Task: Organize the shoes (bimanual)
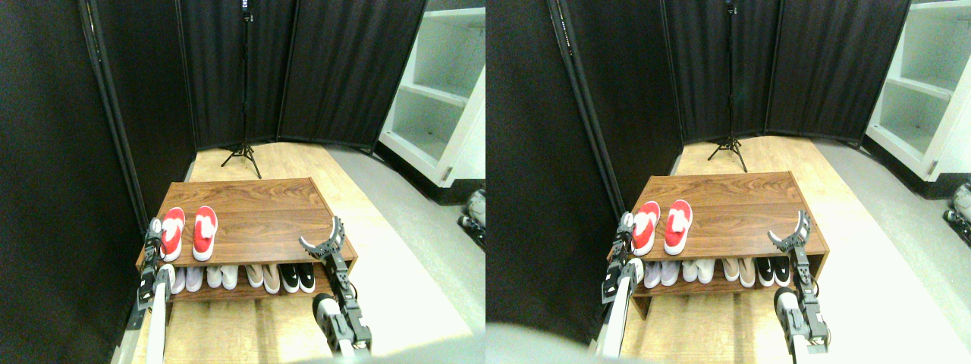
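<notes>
Wooden shoe rack (250, 208) on a pale plank floor (227, 334), taken here as the landmark. On the rack's top board, at its left end: two red shoes (188, 232), side by side and slightly apart, toes pointing away from the camera, white lining visible. On the rack's lower shelf, in a row: a white pair (186, 278) at left, then another pale pair (221, 276), a beige pair (263, 275), and a black pair (296, 277) at right.

Left gripper (154, 236) raised at the rack's left front corner, just beside the outer red shoe; contact not discernible; jaw state cannot be told. Right gripper (322, 238) at the rack's right front corner, over the top board's edge, jaws spread wide apart and grasping nothing.

Behind the rack: black hanging curtain (303, 68) with a black tripod stand (244, 114) before it. To the rack's right and farther back: white shelving unit (444, 91).
</notes>
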`<action>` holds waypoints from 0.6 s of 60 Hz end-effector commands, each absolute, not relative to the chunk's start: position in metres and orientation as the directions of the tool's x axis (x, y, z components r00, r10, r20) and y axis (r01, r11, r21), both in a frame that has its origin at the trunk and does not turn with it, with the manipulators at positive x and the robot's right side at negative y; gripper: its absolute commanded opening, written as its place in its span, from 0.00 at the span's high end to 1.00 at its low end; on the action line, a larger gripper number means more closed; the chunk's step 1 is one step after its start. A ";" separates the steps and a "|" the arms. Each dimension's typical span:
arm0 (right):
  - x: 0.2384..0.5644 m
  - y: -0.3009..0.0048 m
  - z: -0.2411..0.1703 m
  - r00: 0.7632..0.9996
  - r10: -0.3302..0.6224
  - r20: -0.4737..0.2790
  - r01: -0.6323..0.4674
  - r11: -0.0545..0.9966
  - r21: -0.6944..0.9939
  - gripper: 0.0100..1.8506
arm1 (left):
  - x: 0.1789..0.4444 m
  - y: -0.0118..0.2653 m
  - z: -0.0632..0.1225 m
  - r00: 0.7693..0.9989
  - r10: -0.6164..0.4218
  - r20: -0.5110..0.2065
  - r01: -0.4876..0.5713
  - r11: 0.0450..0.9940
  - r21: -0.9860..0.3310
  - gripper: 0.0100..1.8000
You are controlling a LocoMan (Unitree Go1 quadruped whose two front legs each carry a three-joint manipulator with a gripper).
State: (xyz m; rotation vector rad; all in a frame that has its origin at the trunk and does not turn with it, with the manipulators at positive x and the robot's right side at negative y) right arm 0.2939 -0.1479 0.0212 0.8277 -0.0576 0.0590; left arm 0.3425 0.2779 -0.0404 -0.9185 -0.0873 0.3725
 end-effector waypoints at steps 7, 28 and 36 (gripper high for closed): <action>0.296 -0.146 0.028 0.993 0.024 0.117 -0.102 0.673 0.733 0.55 | 0.347 0.264 -0.041 0.943 0.318 -0.097 -0.266 0.546 -0.795 1.00; 0.294 -0.147 0.028 0.989 0.018 0.149 -0.122 0.674 0.728 0.56 | 0.349 0.254 -0.043 0.939 0.300 -0.169 -0.314 0.543 -0.779 1.00; 0.294 -0.146 0.029 0.987 0.018 0.161 -0.130 0.676 0.725 0.56 | 0.348 0.247 -0.044 0.944 0.280 -0.177 -0.298 0.491 -0.819 1.00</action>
